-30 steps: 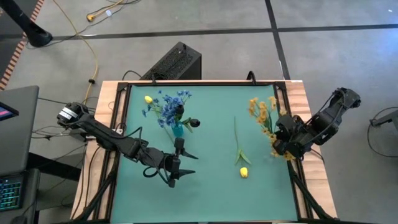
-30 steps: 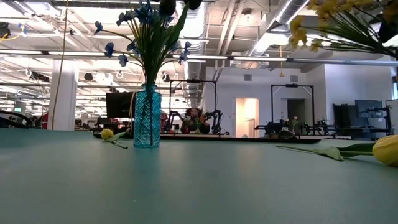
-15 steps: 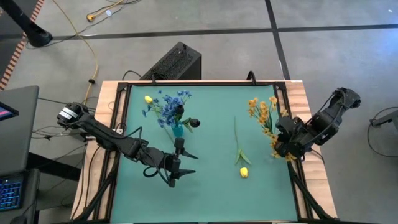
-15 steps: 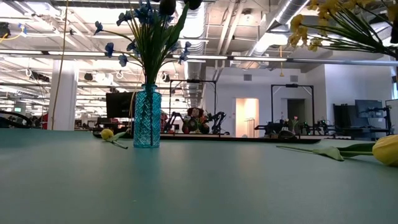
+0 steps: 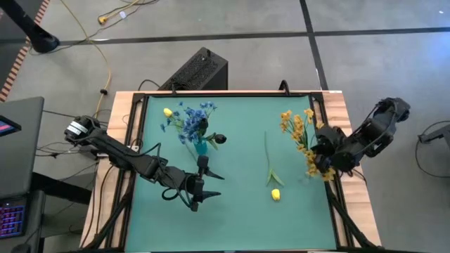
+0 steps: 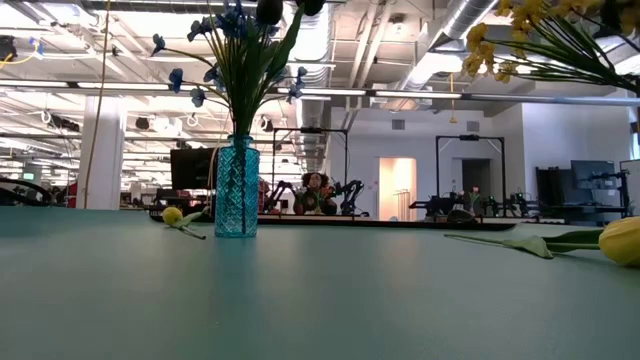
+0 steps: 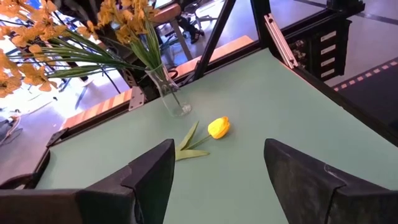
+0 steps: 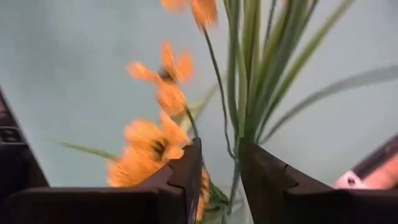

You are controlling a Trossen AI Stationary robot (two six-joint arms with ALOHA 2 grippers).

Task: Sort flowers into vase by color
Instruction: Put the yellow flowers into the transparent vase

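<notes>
The yellow-orange flowers (image 5: 298, 131) were small bright blossoms on thin green stems (image 8: 249, 93) with narrow leaves, fanning toward the far edge of the green worktop (image 5: 239, 211) near its right side. The right end effector (image 5: 325, 160) sat at their base, its fingers (image 8: 180, 180) narrowly parted either side of the stems; whether they pinched them could not be told. A single yellow bud (image 5: 275, 195) lay mid-worktop, its stem running toward the far edge. Blue flowers (image 5: 190, 121) stood upright in a blue vase (image 6: 237, 187) left of centre, another yellow bud (image 5: 167, 112) lying beside. The left end effector (image 5: 199, 188) hovered spread and empty near the vase.
</notes>
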